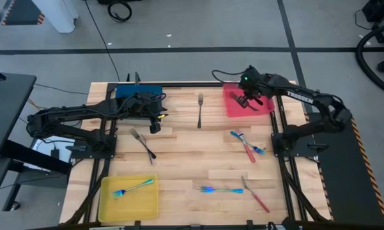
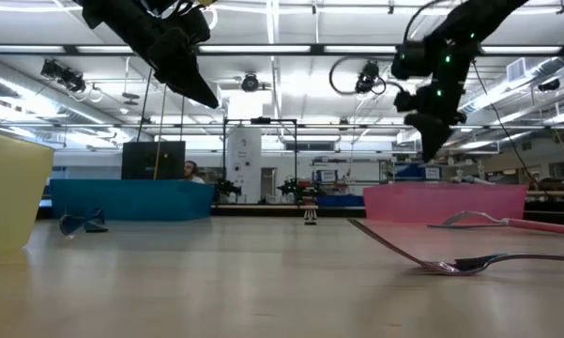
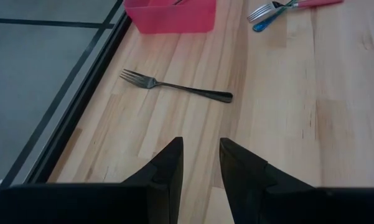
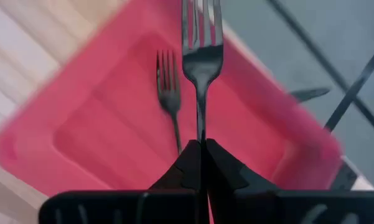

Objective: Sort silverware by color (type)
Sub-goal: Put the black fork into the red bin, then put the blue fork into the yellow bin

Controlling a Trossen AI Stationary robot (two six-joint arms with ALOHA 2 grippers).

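My right gripper is shut on a dark grey fork and hovers over the red tray at the table's far right. A second dark fork lies flat in that tray. My left gripper is open and holds nothing. It hangs above the table just near of the blue tray. Ahead of it a grey fork lies on the wood. Two grey forks lie near of the left gripper. Red and blue utensils lie on the right side. My right gripper pinches the dark fork by its slim handle between the two fingers. The fork runs straight out ahead of the fingers, tines away from them. It is lifted clear above the red tray's floor.
The yellow tray at the near left corner holds a blue fork. A blue utensil and a red one lie near the table's near edge. A black frame borders the table, and bare wood lies in the middle.
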